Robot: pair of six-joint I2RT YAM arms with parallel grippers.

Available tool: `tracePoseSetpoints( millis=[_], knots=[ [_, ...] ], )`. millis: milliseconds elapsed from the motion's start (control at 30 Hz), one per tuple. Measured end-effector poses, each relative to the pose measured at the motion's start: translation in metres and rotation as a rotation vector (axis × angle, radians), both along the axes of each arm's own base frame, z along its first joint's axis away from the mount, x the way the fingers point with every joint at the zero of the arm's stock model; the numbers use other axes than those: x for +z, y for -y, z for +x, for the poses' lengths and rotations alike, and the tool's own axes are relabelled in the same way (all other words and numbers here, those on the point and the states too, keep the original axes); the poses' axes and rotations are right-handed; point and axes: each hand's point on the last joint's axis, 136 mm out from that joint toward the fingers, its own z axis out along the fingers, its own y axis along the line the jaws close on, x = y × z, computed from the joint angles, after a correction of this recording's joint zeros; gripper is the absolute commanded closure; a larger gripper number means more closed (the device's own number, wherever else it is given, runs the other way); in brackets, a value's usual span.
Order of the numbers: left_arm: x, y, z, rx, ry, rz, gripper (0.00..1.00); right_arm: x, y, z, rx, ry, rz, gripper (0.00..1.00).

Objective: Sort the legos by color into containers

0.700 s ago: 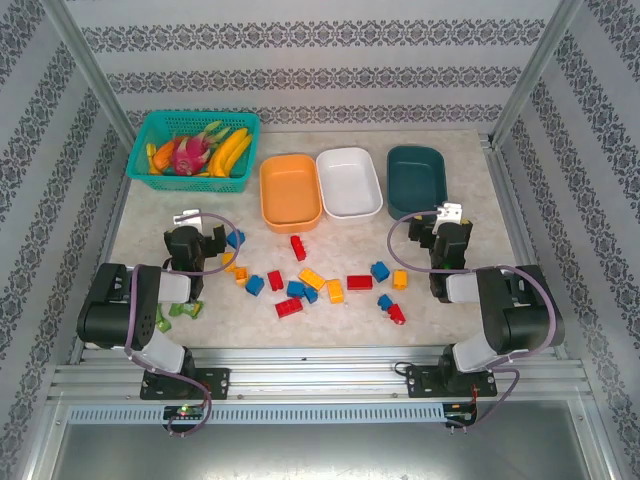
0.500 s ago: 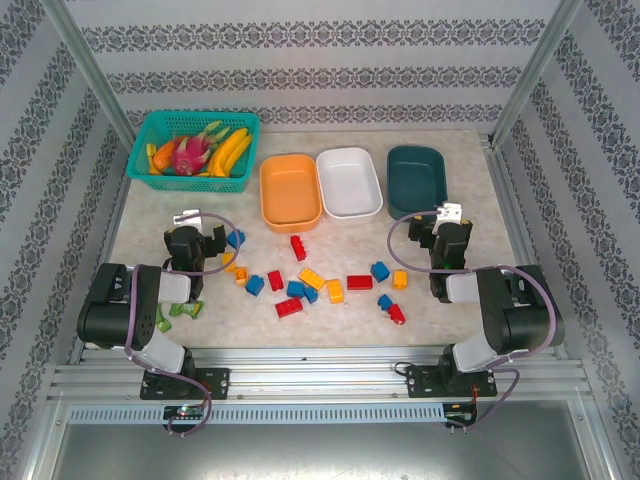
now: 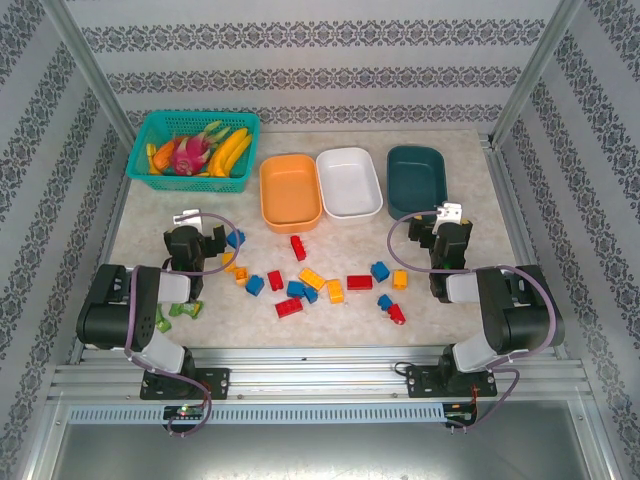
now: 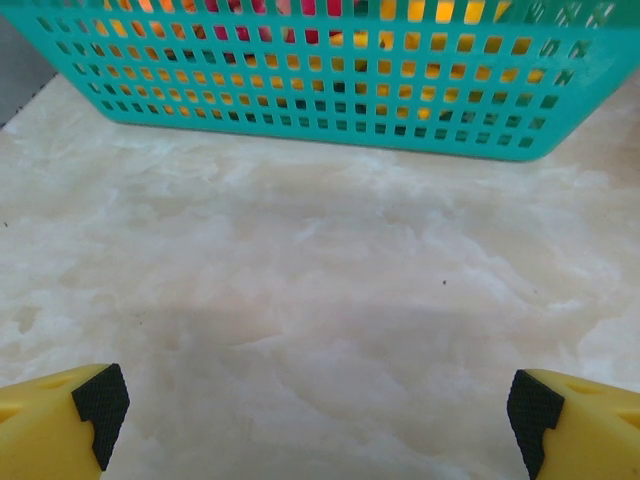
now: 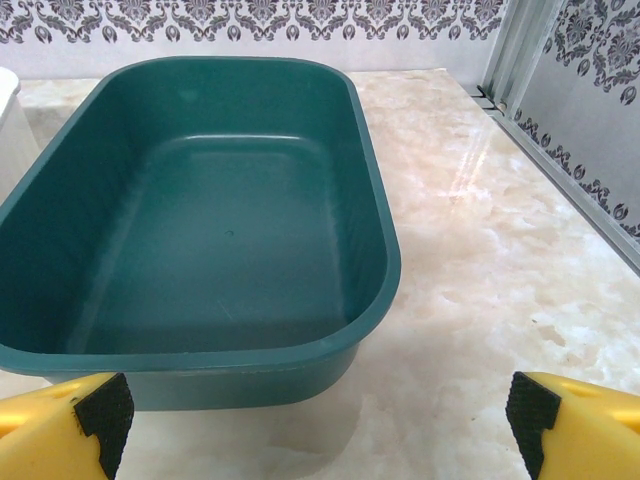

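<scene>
Three tubs are found empty along the far side of the table (image 3: 150,215): orange tub (image 3: 290,192), white tub (image 3: 349,183) and teal tub (image 3: 418,176). No brick is sorted yet. The legos (image 3: 312,278) are scattered loose on the table between the two arms, on the near side of the tubs and apart from them.

The left gripper (image 4: 320,400) is held with fingers spread wide and empty over bare table, faced at the basket (image 4: 300,100). The right gripper (image 5: 320,400) is likewise wide and empty, faced at the teal tub.

The first pick is judged to be the step in hand. Each gripper should be turned back and lowered over its nearest brick. Lone bricks should be taken first, since several in the middle lie touching. One colour should be assigned to each tub and held to. The green figure (image 3: 186,309) beside the left arm should be left alone.
</scene>
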Motion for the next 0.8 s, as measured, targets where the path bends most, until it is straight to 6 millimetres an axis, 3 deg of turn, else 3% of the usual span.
tracePoseSetpoints(
  millis=[100,167,333,433,500,567,633,700,800],
  knots=[
    [0.025,0.005,0.001,0.001,0.024,0.017,0.0,0.018,-0.002,-0.008,-0.01,0.004,-0.02,0.02],
    [0.056,0.006,0.0,0.014,0.082,0.024,0.0,0.052,-0.007,-0.014,-0.019,0.055,-0.035,0.02],
    [0.158,0.005,-0.01,0.083,0.264,0.02,0.0,0.184,-0.025,-0.026,-0.032,0.239,-0.011,0.02],
    [0.216,0.023,-0.014,0.086,0.32,-0.097,0.0,0.269,-0.032,-0.036,-0.012,0.277,0.158,0.02],
    [0.25,0.029,-0.017,0.117,0.301,-0.239,0.0,0.303,-0.031,-0.046,0.0,0.283,0.316,0.02],
    [0.277,0.03,-0.022,0.147,0.302,-0.378,0.0,0.292,-0.033,-0.058,0.024,0.198,0.409,0.02],
    [0.281,0.04,-0.025,0.113,0.256,-0.488,0.0,0.248,-0.04,-0.067,-0.004,-0.007,0.455,0.1],
    [0.264,0.06,-0.026,0.052,0.158,-0.561,0.0,0.202,-0.057,-0.076,-0.006,-0.221,0.452,0.2],
    [0.223,0.105,-0.031,-0.075,-0.046,-0.628,0.0,0.134,-0.078,-0.099,-0.008,-0.529,0.421,0.22]
  ],
)
